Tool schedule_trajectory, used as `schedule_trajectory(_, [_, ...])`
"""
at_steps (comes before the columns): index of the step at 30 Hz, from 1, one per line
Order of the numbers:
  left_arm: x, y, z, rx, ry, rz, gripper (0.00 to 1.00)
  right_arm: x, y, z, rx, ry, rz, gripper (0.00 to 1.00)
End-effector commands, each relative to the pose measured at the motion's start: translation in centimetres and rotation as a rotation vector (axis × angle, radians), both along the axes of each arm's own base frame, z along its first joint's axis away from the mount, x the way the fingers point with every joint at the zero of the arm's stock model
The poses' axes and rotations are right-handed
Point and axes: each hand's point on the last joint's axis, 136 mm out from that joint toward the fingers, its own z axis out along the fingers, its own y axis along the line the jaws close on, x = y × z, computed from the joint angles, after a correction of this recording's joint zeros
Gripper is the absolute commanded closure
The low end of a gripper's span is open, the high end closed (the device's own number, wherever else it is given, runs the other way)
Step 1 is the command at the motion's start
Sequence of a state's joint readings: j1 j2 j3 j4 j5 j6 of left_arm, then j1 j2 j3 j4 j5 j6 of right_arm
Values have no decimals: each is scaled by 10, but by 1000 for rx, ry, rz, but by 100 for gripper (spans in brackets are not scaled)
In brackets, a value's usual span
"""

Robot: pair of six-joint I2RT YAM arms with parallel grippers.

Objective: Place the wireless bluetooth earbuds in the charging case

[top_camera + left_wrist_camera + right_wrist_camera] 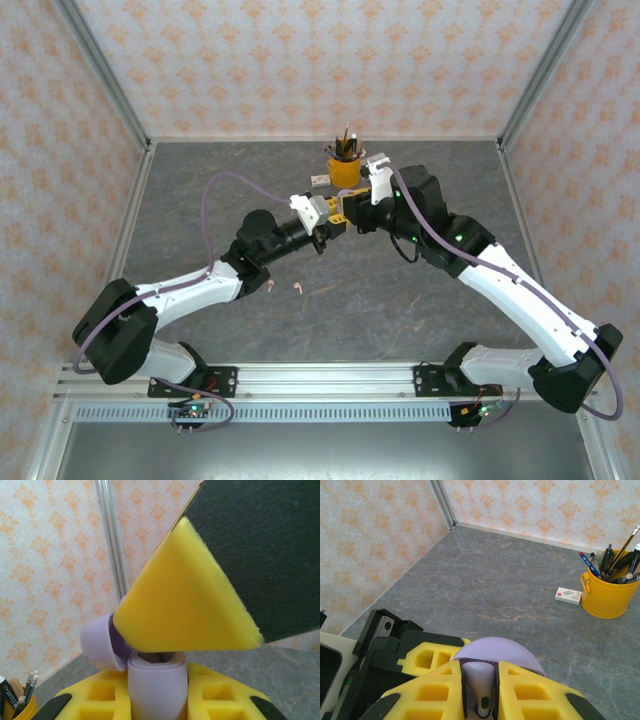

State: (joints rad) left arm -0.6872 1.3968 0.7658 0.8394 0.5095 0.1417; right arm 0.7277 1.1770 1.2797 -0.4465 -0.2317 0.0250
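Mid-task state, insertion of one earbud under way. My left pincer (159, 702) is closed on the body of a lilac charging case (157, 682), held raised above the surface (400, 300) with its lid (97, 642) swung open to one side. My right pincer (481, 695) meets it from the opposite side, its yellow foam fingers (530, 690) nearly together and gripping what I take to be a lilac earbud (481, 677), stem pointing down. From the left wrist, one of those foam fingers hangs directly over the mouth of the case, touching or just short of it; I cannot tell whether the earbud has entered its socket. Two pale pink earbuds (270, 287) (298, 287) lie loose on the surface near my left forearm, well apart from the case. A yellow pencil cup (345, 172) and a small white eraser (318, 181) stand just behind the pincers. Judged progress: early to middle. The earbud in hand has yet to be seated and released, both pink ones remain on the surface, and whether the inside of the case already holds an earbud is hidden from me.
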Motion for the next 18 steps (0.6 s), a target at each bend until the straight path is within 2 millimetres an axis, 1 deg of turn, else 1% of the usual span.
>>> schedule_trajectory(1, [-10, 0, 44, -105, -110, -27, 100, -6, 2, -19, -31, 68, 8, 80])
schedule_trajectory(4, [-11, 0, 43, -105, -108, -27, 100, -5, 1, -15, -24, 64, -3, 77])
schedule_trajectory(7, [-11, 0, 44, -107, -110, -26, 100, -4, -1, -15, -26, 66, -16, 71])
schedule_trajectory(11, [-12, 2, 51, -126, -131, -24, 100, -2, -4, -13, -25, 61, -38, 69])
schedule_trajectory(12, [-12, 1, 51, -126, -132, -26, 100, -5, -8, -4, -8, 42, -43, 69])
schedule_trajectory(16, [-12, 1, 51, -127, -132, -26, 100, -5, -9, 3, 2, 32, -49, 68])
schedule_trajectory(18, [-12, 1, 50, -126, -131, -26, 100, -5, -11, 9, 13, 24, -56, 66])
